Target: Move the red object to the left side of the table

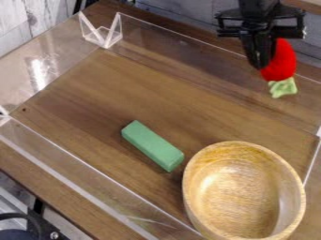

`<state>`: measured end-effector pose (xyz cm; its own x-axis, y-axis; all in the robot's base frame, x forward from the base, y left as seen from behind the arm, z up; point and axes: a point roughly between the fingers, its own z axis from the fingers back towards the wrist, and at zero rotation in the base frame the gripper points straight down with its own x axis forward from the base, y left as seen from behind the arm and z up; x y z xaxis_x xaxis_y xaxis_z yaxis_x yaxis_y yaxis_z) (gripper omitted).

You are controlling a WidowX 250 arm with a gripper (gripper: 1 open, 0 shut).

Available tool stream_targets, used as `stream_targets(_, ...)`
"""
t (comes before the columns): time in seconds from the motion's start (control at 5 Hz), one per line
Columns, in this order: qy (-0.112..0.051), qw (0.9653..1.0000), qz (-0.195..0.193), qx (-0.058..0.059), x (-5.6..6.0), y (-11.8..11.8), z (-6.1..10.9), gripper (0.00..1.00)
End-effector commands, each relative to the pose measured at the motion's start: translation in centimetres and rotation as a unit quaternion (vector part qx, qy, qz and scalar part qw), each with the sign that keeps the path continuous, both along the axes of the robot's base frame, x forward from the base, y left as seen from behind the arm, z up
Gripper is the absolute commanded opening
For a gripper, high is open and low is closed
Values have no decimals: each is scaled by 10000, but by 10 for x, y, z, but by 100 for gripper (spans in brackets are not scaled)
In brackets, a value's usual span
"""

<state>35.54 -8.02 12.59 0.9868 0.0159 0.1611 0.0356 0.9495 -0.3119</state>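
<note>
Near the right wall of the table, the closed gripper is holding the red object aloft; bare wood is lying open leftward; the wooden bowl is showing only grain inside

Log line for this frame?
gripper: shut on red object | red object: hanging above table, right side | green block: mid-table | wooden bowl: near right corner | left side: not reached

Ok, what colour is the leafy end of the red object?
Light green; the leafy end hangs below the red object, camera view.
</note>
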Motion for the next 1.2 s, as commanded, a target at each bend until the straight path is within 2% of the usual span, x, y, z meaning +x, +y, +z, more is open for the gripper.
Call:
stream_targets(0.0, -288, 9996, -52, -14, 10, -12, 14, 0)
stream_targets(0.2, -230, 9997, -72, 30, 11, -20, 6, 0)
stream_targets(0.4, -217, 9997, -54, 33, 11, -21, 7, 0)
stream_targets(1.0, -334, 9992, 208, -79, 3, -11, 31, 0)
